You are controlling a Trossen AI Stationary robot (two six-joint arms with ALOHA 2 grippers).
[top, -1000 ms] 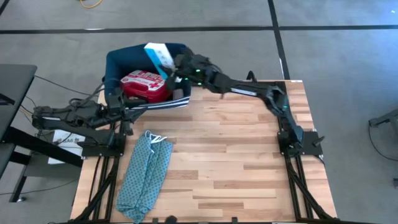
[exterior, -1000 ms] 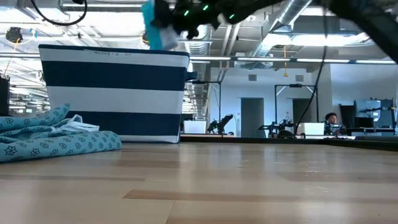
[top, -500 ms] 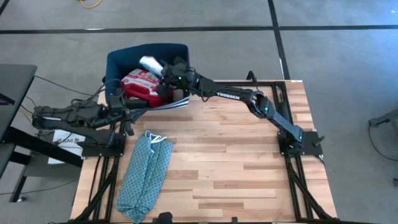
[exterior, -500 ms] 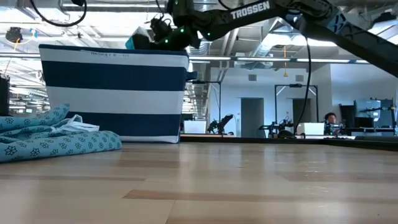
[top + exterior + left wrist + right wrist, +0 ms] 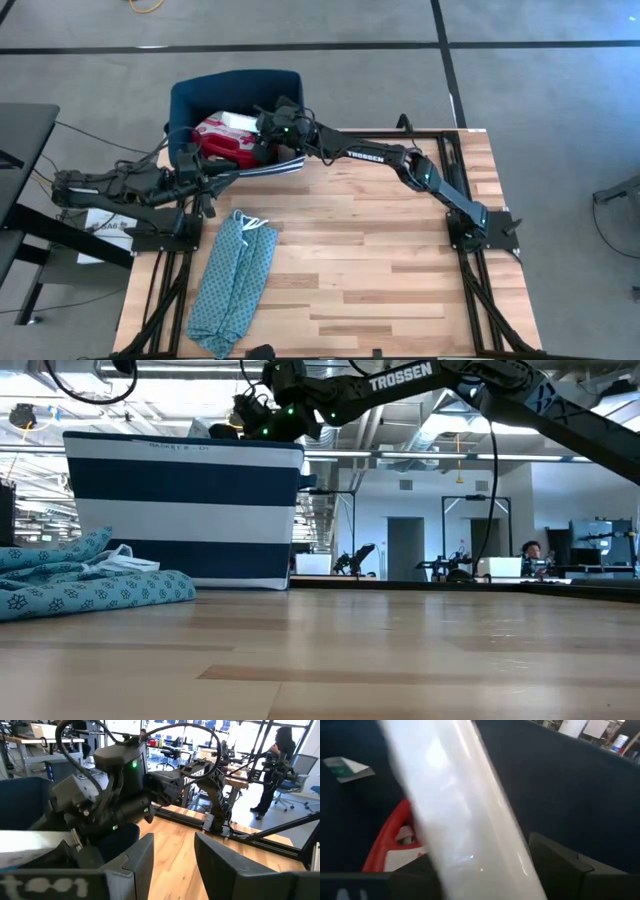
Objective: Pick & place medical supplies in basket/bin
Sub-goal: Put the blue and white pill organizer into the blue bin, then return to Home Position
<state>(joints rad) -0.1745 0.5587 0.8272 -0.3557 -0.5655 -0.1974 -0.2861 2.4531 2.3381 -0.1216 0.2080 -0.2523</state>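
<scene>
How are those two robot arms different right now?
The right arm's gripper reaches over the navy bin, above the red first-aid case; the left gripper is held higher than the bin's rim. The right arm is stretched long across the table; the left is held high at its edge. Both are dark.

Clearance around the navy bin (image 5: 190, 98) at the tabletop's (image 5: 380, 260) far left corner.
The right hand (image 5: 262, 128) and red first-aid case (image 5: 225, 140) fill much of the bin's interior; the left hand (image 5: 200, 175) is held higher than its near wall, not touching. A teal cloth (image 5: 235, 280) lies along the left edge; the remaining wood is unobstructed.
</scene>
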